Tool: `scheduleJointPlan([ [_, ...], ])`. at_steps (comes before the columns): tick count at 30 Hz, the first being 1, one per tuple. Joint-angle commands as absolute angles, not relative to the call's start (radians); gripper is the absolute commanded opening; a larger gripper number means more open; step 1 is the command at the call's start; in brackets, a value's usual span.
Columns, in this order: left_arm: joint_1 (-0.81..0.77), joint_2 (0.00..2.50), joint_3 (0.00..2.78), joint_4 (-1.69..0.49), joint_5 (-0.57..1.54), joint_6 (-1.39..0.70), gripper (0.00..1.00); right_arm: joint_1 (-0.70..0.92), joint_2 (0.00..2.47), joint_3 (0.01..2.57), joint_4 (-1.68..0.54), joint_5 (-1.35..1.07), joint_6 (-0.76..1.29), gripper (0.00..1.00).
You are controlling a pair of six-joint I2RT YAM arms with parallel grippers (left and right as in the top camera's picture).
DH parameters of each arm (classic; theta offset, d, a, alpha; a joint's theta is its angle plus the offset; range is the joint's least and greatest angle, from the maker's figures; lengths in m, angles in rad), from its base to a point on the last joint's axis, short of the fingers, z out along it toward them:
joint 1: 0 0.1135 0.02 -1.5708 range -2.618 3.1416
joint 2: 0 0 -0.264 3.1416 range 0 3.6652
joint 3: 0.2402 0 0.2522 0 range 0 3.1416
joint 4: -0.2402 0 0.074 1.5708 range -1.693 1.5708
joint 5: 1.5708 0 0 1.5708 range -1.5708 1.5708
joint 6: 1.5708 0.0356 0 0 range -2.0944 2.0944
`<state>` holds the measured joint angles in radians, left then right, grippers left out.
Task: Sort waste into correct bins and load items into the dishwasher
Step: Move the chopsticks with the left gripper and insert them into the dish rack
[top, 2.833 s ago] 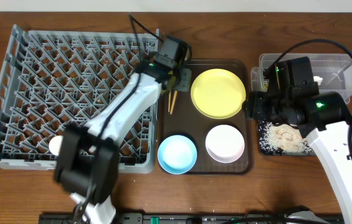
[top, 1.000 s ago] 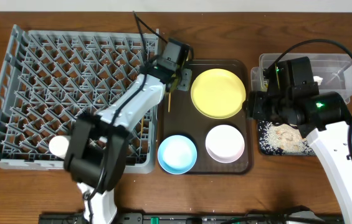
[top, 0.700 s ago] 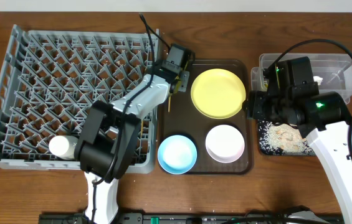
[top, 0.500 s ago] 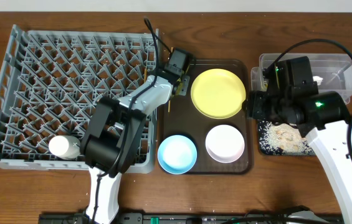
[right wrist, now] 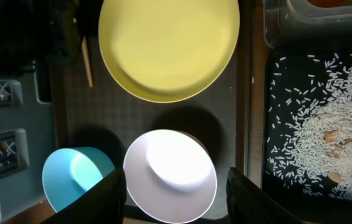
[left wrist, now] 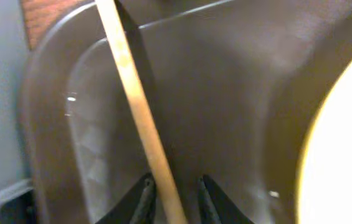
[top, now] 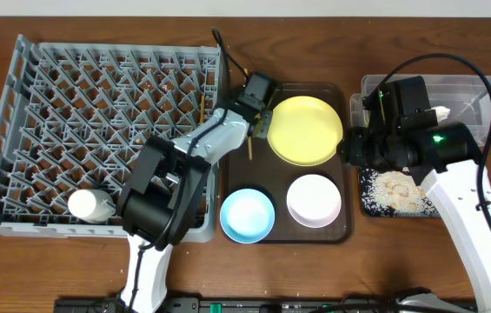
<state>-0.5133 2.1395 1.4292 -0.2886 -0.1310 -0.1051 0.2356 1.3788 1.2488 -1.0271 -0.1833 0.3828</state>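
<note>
Your left pincer [left wrist: 176, 194] straddles a chopstick [left wrist: 132, 93] lying in the brown tray [top: 278, 177], its jaws narrowly apart and one side not touching. Your right pincer [right wrist: 174, 193] hangs wide and empty above the white bowl [right wrist: 169, 174]. Rice [right wrist: 344, 143] covers the black tray [right wrist: 273, 93].

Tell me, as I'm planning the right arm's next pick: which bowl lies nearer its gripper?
The white bowl, seen between the right gripper's fingers in its wrist view; the light blue bowl sits aside, toward the dish rack.

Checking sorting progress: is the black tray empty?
No, beige rice crumbs lie scattered across the black tray in the right wrist view.
</note>
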Motion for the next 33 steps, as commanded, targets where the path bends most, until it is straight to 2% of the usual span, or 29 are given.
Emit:
scheduleJointPlan([
  [1,-0.523,2.159,1.424,-0.3,-0.113,-0.102,0.21,0.231,1.38,1.246,-1.028,-0.185,0.385,0.49],
  [5,-0.523,2.158,1.425,-0.305,-0.113,-0.102,0.09,0.231,1.38,1.246,-1.028,-0.185,0.385,0.48],
  [7,-0.523,2.148,1.425,-0.315,-0.112,-0.104,0.08,0.23,1.38,1.246,-1.029,-0.185,0.385,0.47],
  [16,-0.522,1.927,1.44,-0.432,-0.113,-0.161,0.08,0.231,1.38,1.246,-1.033,-0.185,0.385,0.46],
  [24,-0.491,1.617,1.438,-0.723,-0.128,-0.281,0.08,0.231,1.38,1.246,-1.041,-0.185,0.385,0.46],
  [28,-0.448,1.586,1.418,-0.827,-0.128,-0.291,0.09,0.23,1.38,1.246,-1.039,-0.185,0.385,0.46],
  [33,-0.408,1.637,1.338,-0.824,-0.127,-0.29,0.09,0.23,1.38,1.246,-1.036,-0.185,0.385,0.47],
])
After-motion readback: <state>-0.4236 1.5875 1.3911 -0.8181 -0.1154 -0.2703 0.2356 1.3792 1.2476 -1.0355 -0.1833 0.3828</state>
